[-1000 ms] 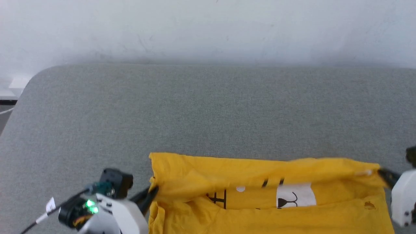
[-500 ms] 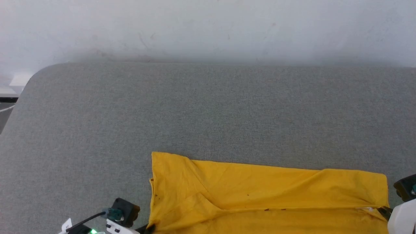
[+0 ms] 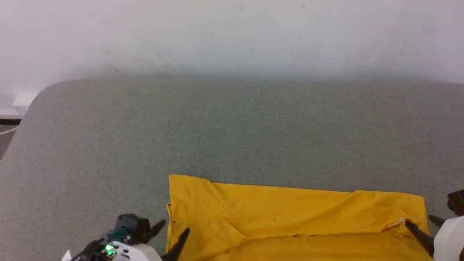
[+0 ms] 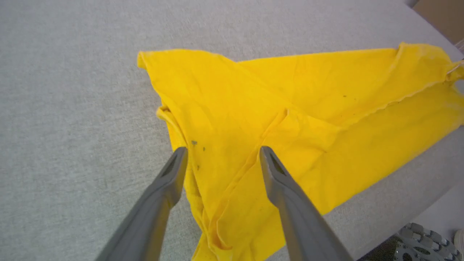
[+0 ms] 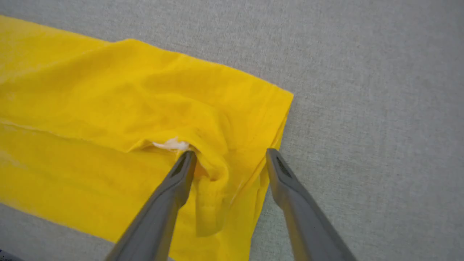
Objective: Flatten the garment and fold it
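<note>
The garment (image 3: 297,217), a yellow T-shirt, lay folded across into a long band on the grey surface (image 3: 232,127), plain side up, with a few small dark specks. It stretched from one pincer to the other.

The left pincer (image 3: 175,226) stood with its jaws spread wide and held nothing. The band's end lay directly ahead of and beneath it. One finger (image 4: 179,163) sat at the cloth's side edge and the other over the cloth, beside a diagonal fold. Contact with the cloth could not be confirmed.

The right pincer (image 3: 419,220) also stood spread and gripped nothing. The band's opposite end lay between and beneath its fingers. One fingertip sat at a puckered fold, just beside a small white label (image 5: 172,144). The other sat just past the cloth's side edge, over bare grey surface.
</note>
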### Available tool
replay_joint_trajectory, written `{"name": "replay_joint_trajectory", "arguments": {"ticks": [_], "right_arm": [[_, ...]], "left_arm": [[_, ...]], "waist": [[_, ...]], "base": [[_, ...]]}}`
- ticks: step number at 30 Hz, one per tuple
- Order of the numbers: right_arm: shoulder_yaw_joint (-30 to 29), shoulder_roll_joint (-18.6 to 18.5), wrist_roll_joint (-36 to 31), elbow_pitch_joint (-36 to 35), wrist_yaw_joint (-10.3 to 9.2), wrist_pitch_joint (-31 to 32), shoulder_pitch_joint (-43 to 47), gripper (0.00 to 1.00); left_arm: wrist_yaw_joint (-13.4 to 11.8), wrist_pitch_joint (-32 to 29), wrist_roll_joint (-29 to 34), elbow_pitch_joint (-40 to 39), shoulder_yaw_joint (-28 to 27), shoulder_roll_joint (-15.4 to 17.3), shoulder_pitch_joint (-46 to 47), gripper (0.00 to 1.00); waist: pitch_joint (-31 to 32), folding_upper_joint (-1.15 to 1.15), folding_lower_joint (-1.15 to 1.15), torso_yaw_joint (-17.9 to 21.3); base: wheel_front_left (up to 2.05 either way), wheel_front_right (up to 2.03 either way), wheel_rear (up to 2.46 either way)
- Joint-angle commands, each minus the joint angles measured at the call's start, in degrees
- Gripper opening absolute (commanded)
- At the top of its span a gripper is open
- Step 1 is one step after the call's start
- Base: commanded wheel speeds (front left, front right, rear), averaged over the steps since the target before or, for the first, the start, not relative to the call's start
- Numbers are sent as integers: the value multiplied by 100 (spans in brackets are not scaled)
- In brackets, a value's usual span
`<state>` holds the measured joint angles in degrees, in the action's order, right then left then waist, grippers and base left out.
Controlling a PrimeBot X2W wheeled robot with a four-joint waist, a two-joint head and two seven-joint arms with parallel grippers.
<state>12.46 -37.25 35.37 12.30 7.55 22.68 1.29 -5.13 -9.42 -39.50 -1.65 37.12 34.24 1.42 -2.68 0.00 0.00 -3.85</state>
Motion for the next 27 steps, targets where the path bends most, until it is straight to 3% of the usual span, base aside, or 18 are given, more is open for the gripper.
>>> {"name": "replay_joint_trajectory", "arguments": {"ticks": [1,7,10,15,20,22,27], "right_arm": [[-131,51,89,-103,-6,-58,-83,100],[-809,393,160,-481,-6,-142,94,100],[-1250,746,82,-593,-6,-143,290,100],[-1980,1483,-253,-665,-6,10,690,100],[-2577,2243,-645,-589,-6,280,901,100],[-2839,2471,-842,-478,-6,288,895,100],[-3359,2857,-1223,-114,-6,279,692,100]], "left_arm": [[-47,286,-16,21,-146,-43,53,100],[-408,1554,201,64,-646,-252,-35,100],[-675,2191,88,30,-1010,-585,-220,100],[-851,2432,331,-88,-1536,-1009,-494,100],[-796,2439,1091,-247,-2157,-1469,-779,100],[-758,2440,1247,-384,-2467,-1806,-853,100],[-415,2441,1844,-432,-2906,-2211,-1017,100]], "waist": [[185,0,0,49],[381,0,0,41],[435,0,0,18],[480,0,0,-44],[473,0,0,-91],[445,0,0,-116],[323,0,0,-180]], "base": [[0,0,0],[0,0,0],[0,0,0],[0,0,0],[0,0,0],[0,0,0],[0,0,0]]}}
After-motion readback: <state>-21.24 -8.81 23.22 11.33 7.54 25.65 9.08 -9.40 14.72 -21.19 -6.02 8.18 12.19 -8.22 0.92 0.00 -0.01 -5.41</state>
